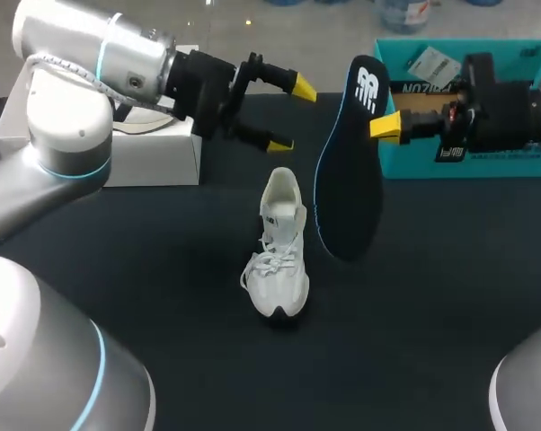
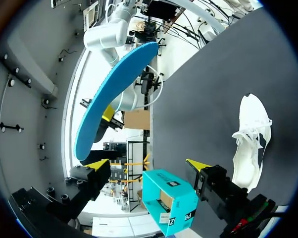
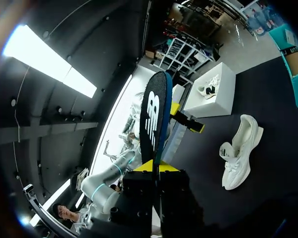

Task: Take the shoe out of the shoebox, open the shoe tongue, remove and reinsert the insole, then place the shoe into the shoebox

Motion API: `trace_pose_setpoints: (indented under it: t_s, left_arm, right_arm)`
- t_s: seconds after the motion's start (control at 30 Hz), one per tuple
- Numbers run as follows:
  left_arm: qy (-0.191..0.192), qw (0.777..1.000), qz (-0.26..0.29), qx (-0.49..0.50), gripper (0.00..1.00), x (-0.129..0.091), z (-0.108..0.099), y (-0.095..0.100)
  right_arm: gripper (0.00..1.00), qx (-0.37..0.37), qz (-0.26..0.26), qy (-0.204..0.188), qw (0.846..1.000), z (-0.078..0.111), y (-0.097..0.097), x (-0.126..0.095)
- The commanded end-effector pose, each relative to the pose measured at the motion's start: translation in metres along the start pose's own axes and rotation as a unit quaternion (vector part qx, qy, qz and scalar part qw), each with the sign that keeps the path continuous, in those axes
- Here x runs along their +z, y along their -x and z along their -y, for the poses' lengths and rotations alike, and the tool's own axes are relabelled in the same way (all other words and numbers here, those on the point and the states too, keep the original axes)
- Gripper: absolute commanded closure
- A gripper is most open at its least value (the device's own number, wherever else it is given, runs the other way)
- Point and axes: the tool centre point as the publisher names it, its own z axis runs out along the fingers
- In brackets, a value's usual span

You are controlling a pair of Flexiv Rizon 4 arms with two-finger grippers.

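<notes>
Black insole [image 1: 347,171] hangs above the counter [image 1: 163,269], pinched near its top by the right tool [image 1: 385,127]; the left tool [image 1: 291,115] gapes empty. Held so far from its toe, it may swing, miss the unheld shoe [image 1: 278,256] beside it or topple it.

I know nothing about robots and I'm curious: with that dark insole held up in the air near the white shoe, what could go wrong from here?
1. The right tool grips the insole only at one edge, with most of it hanging below; it might twist or slip out.
2. The shoe stands loose on the table, and the open left tool is away from it; pushing the insole in could shove or tip it.
</notes>
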Motion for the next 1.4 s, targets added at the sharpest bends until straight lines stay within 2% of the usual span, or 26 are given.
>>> trace_pose_setpoints:
  t_s: [0.03, 0.27, 0.3, 0.37, 0.43, 0.5, 0.57, 0.9, 1.0, 1.17, 1.4]
  left_arm:
    - [0.008, 1.000, 0.029, 0.001, 0.00, 0.003, 0.006, 0.002]
    - [0.016, 0.998, 0.064, 0.019, 0.00, 0.001, 0.008, 0.012]
    - [0.015, 0.998, 0.065, 0.019, 0.00, 0.001, 0.008, 0.013]
    - [0.015, 0.997, 0.066, 0.021, 0.00, 0.001, 0.005, 0.013]
    - [0.014, 0.997, 0.070, 0.022, 0.00, 0.000, 0.004, 0.013]
    - [0.012, 0.997, 0.074, 0.022, 0.00, -0.001, 0.005, 0.015]
    - [0.011, 0.996, 0.078, 0.029, 0.00, 0.000, 0.008, 0.018]
    - [0.019, 0.993, 0.098, 0.064, 0.00, 0.010, 0.022, 0.023]
    - [0.002, 0.991, 0.109, 0.081, 0.00, 0.014, 0.025, 0.024]
    - [-0.002, 0.988, 0.125, 0.094, 0.00, 0.016, 0.028, 0.030]
    - [-0.006, 0.984, 0.142, 0.108, 0.01, 0.018, 0.027, 0.036]
  right_arm:
    - [1.00, 0.000, 0.000, -0.003, 1.000, -0.004, 0.001, 0.004]
    - [1.00, 0.000, 0.000, -0.003, 1.000, -0.004, 0.001, 0.004]
    - [1.00, 0.015, -0.001, 0.003, 1.000, -0.004, 0.009, 0.003]
    - [1.00, 0.048, 0.009, 0.013, 0.999, -0.011, 0.022, 0.000]
    - [1.00, 0.069, 0.031, 0.000, 0.997, -0.019, 0.033, -0.005]
    - [1.00, 0.083, 0.032, -0.001, 0.996, -0.030, 0.039, -0.008]
    - [1.00, 0.095, 0.054, -0.021, 0.994, -0.039, 0.045, -0.011]
    - [1.00, 0.156, 0.043, -0.038, 0.986, -0.083, 0.062, -0.005]
    - [1.00, 0.173, 0.038, -0.052, 0.983, -0.094, 0.066, 0.001]
    - [1.00, 0.192, 0.038, -0.081, 0.977, -0.104, 0.071, 0.007]
    - [1.00, 0.198, 0.038, -0.096, 0.975, -0.109, 0.069, 0.014]
